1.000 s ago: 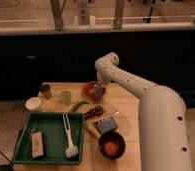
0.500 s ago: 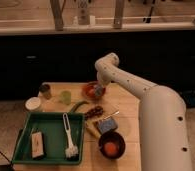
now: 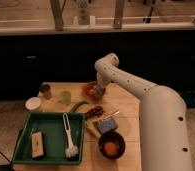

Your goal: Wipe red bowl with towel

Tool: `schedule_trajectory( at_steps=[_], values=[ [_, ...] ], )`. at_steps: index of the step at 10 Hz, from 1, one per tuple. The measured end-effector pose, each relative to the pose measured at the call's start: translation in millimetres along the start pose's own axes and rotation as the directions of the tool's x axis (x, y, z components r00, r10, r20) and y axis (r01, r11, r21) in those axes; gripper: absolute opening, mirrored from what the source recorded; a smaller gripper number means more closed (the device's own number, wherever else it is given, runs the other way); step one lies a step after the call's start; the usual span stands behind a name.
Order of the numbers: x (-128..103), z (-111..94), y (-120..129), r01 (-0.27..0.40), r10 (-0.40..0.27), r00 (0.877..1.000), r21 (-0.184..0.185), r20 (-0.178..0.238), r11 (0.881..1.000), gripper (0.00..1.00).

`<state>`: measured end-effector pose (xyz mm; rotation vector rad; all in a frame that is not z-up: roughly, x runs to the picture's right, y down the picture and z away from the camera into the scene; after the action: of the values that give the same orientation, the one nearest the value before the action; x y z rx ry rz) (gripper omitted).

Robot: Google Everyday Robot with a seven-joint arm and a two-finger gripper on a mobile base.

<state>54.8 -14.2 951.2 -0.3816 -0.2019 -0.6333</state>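
Note:
A red bowl stands on the wooden table at its far side, near the middle. My gripper reaches down from the white arm into or right over the bowl's right part. A pale bit shows at the gripper inside the bowl; I cannot tell whether it is the towel. No other towel is in view.
A green tray at the front left holds a white brush and a tan block. A dark bowl with an orange, a blue sponge, a green cup, a dark can and a white dish are around.

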Motion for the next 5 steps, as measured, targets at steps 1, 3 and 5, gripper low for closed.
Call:
schedule_trajectory(
  at_steps=[1,3,5],
  values=[
    [-0.2,0.1,0.3,0.001,-0.001,1.000,0.000,0.000,1.000,0.00],
    [8.0,3.4,-1.5,-0.010,0.010,1.000,-0.003,-0.007,1.000,0.00],
    [14.4,6.0,-4.5,-0.012,0.012,1.000,-0.003,-0.013,1.000,0.00]
  ],
)
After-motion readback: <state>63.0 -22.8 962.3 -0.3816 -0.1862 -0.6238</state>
